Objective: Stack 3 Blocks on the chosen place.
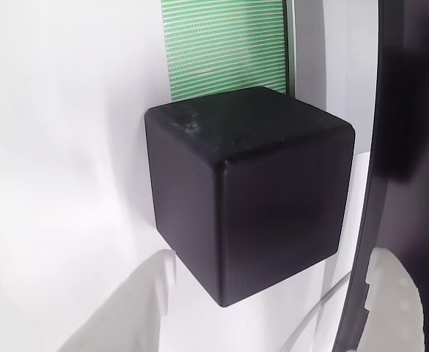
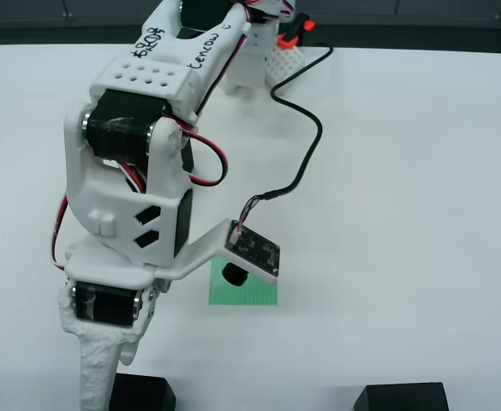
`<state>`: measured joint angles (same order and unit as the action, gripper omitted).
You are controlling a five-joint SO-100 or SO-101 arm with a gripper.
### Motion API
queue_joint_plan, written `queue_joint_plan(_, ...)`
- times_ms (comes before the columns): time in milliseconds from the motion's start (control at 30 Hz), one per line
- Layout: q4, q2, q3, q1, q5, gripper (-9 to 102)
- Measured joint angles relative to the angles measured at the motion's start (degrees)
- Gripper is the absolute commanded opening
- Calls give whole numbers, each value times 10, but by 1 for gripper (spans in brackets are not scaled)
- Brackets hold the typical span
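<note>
Gripper point(image 1: 273, 308) jaws are sitting wide, flanking 1 block point(image 1: 247, 191) without touching; patch point(image 2: 243, 291) is lying nearby.

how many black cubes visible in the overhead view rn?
2. One block sits at the bottom edge, left of centre, beside the white fingers. The other block sits at the bottom edge, right. A third may be hidden under the arm or outside the picture.

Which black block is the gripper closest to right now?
The block at the overhead view's bottom left, beside the gripper; the other block sits far right.
</note>
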<state>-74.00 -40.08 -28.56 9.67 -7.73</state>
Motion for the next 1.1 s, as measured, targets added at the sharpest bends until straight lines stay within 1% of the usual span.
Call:
queue_joint_plan(467, 6, 40, 24, 1, -4, 33)
queue_joint_plan(1100, 37, 68, 39, 1, -7, 33)
